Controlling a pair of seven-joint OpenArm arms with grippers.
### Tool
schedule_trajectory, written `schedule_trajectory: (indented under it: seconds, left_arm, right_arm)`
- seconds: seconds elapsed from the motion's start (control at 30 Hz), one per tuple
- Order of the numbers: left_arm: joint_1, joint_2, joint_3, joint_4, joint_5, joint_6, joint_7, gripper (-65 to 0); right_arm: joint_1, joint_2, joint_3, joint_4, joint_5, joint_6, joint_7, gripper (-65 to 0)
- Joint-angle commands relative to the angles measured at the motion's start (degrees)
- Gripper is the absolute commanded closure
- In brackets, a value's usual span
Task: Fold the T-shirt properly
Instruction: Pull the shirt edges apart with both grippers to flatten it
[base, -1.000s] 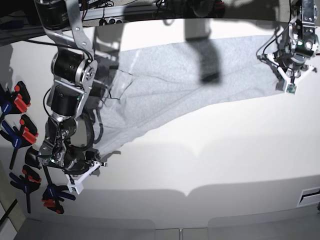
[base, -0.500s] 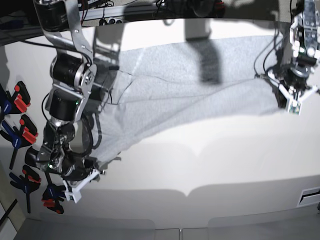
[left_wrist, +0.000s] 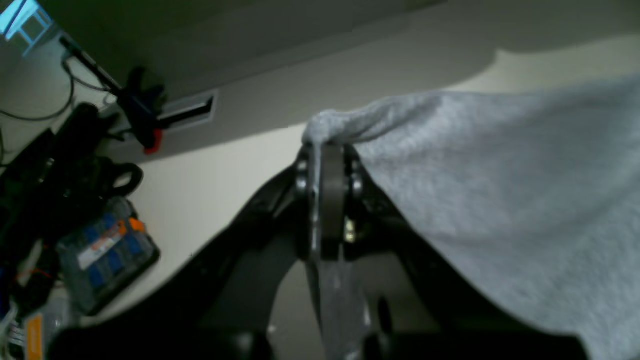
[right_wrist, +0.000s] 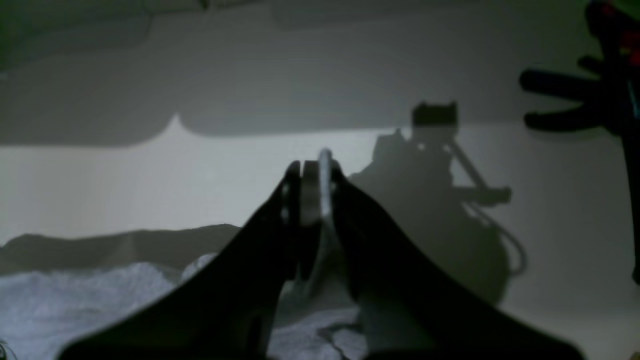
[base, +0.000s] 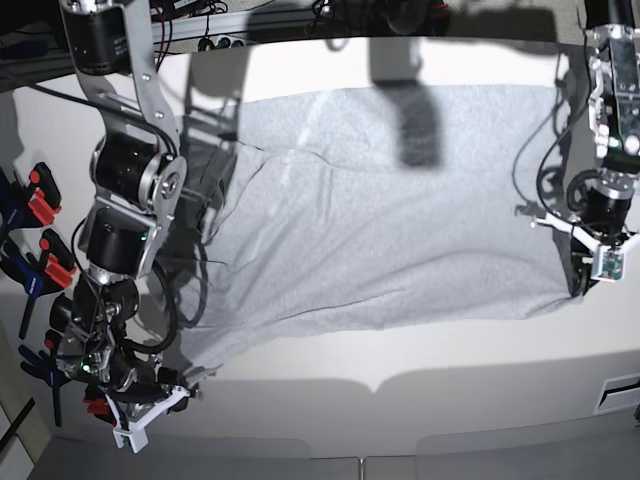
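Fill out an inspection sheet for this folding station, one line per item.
Surface: white table, shadowed along its near edge.
Job's things: grey T-shirt spread wide, plain side showing.
Clutter: spring clamps at the table's edge; parts box.
Grippers: left gripper shut on a shirt corner; right gripper shut on the shirt edge.
Cables: black cables along the right arm.
Surroundings: dark, blurred.

No text, label or number can be read anywhere in these views.
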Motion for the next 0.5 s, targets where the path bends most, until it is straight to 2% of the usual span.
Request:
schedule_trajectory:
  seconds: [0.0,0.1,0.23,0.47]
  left_arm:
    - [-1.3,-1.0,-0.4,-0.8,-1.3,0.5,-1.4,0.0]
    - [-2.1,-1.0,-0.4,-5.6,-3.8,0.5,-1.4,0.0]
    - [-1.9,-0.9,-0.4,-9.4,-3.7,0.5,-1.1,0.0]
    - [-2.0,-0.9,-0.4,-10.8,-3.7,0.5,0.4,0.0]
  right_arm:
    - [2.5,0.4,0.0,1.1,0.6,0.5,1.2,0.0]
    - [2.4,0.5,0.0,1.1,0.6,0.5,0.1,0.0]
    - [1.4,0.5,0.0,1.1,0.8,1.6,-0.1,0.0]
    - [-3.1,0.5,0.0,1.1,1.9,2.1,0.6,0.0]
